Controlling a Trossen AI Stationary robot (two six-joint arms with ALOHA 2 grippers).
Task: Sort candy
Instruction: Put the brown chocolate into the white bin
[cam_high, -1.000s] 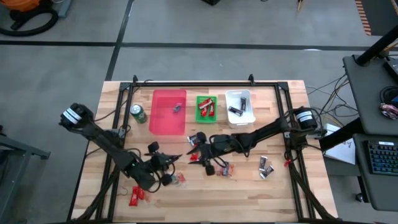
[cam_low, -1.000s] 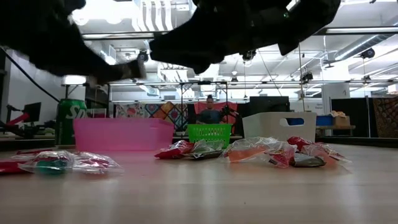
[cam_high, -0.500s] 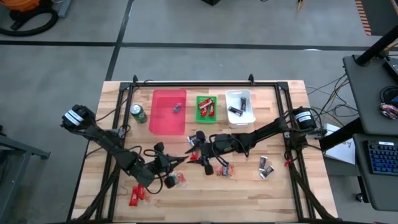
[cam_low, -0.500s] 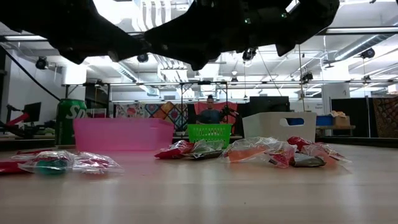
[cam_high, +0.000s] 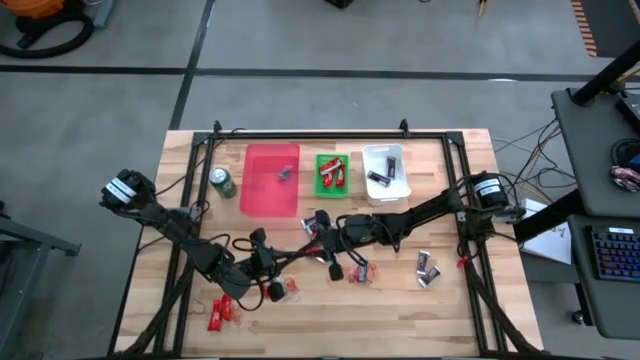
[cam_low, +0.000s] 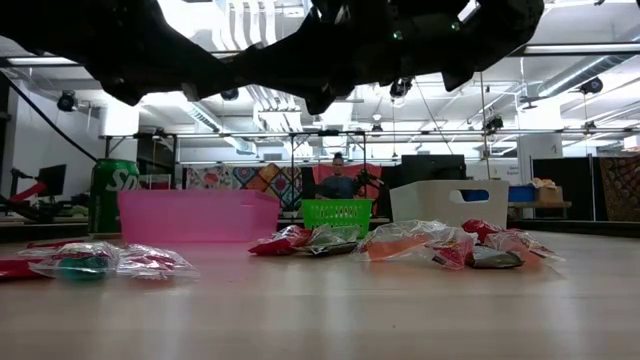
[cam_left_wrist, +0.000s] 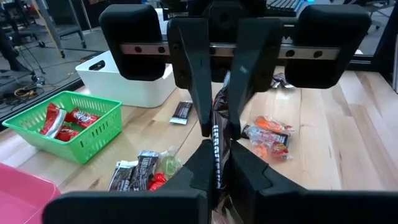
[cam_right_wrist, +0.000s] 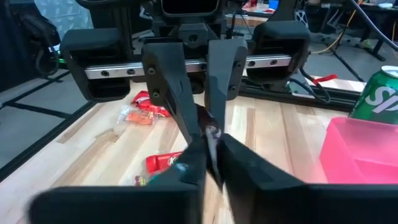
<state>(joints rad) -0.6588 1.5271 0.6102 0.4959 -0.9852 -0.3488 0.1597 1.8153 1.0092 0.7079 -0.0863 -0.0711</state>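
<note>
A dark wrapped candy (cam_left_wrist: 217, 152) hangs above the table's middle between my two grippers, which face each other fingertip to fingertip. My left gripper (cam_high: 297, 252) comes from the table's left and my right gripper (cam_high: 318, 246) from the right; both are shut on it. More candy lies loose on the wood: a cluster (cam_high: 360, 272) below the right arm, dark pieces (cam_high: 427, 268) at the right, red ones (cam_high: 222, 312) near the front left. The green basket (cam_high: 331, 175) holds red candy, the white bin (cam_high: 386, 173) dark candy. My left gripper pinches one end of the dark candy (cam_left_wrist: 217, 177) between its two fingers, coming nearly level from the table's left. The candy is lifted clear of the table and reaches on toward the other gripper. My right gripper pinches the candy's other end (cam_right_wrist: 211, 138) between its two fingers, nearly level from the table's right. In the left wrist view its fingers (cam_left_wrist: 198, 106) close together on the wrapper's far end (cam_left_wrist: 221, 127). The candy spans the short gap between both grippers.
A pink bin (cam_high: 272, 180) stands at the back with one small piece in it. A green drink can (cam_high: 222, 183) stands to its left. A black frame rail (cam_high: 310, 133) runs along the far edge. Bare wood lies along the near edge.
My left gripper has moved a little toward the table's right, up to the right gripper, and its wrist has turned. My right gripper has stayed in place, and its fingers have shut on the candy's free end.
</note>
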